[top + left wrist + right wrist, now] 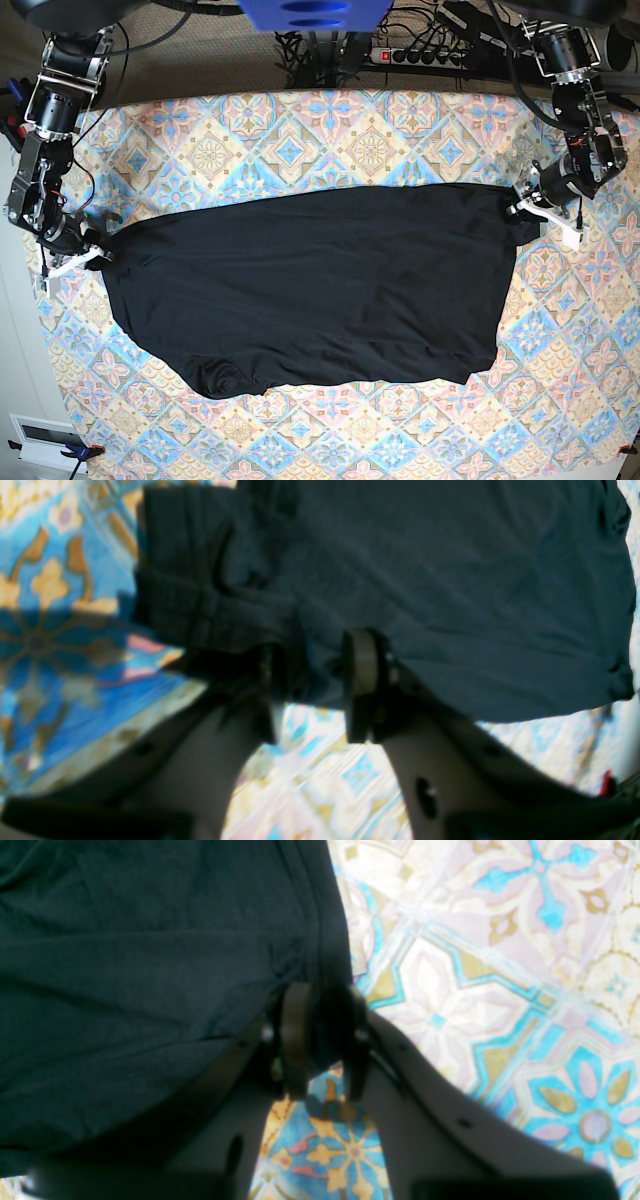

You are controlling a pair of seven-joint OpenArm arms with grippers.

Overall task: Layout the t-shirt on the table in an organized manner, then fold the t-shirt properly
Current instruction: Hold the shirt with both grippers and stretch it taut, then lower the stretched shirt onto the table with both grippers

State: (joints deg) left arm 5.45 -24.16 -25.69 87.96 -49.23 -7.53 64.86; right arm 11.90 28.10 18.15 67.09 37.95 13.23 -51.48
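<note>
While the large plain black soft-fabric t-shirt (310,290) lies spread wide across the middle of the table, layout looks mostly done but not clean: the near hem is wavy and bunched toward the near-left, and the left edge curves instead of lying straight. No fold has been made yet, so I'd judge the folding half is entirely left. Sleeves aren't clearly laid out; one bunches at the far-right corner. The right gripper (320,1040), at the scene's left edge, pinches a seamed edge of the shirt between its pads. The left gripper (317,685), at the scene's right, has its jaws spread, with the fabric edge lying between them, seemingly not clamped. Underneath, the wide rectangular table with its pastel blue, pink and cream diamond-tile cloth (330,140) shows bare on all sides of the shirt.
</note>
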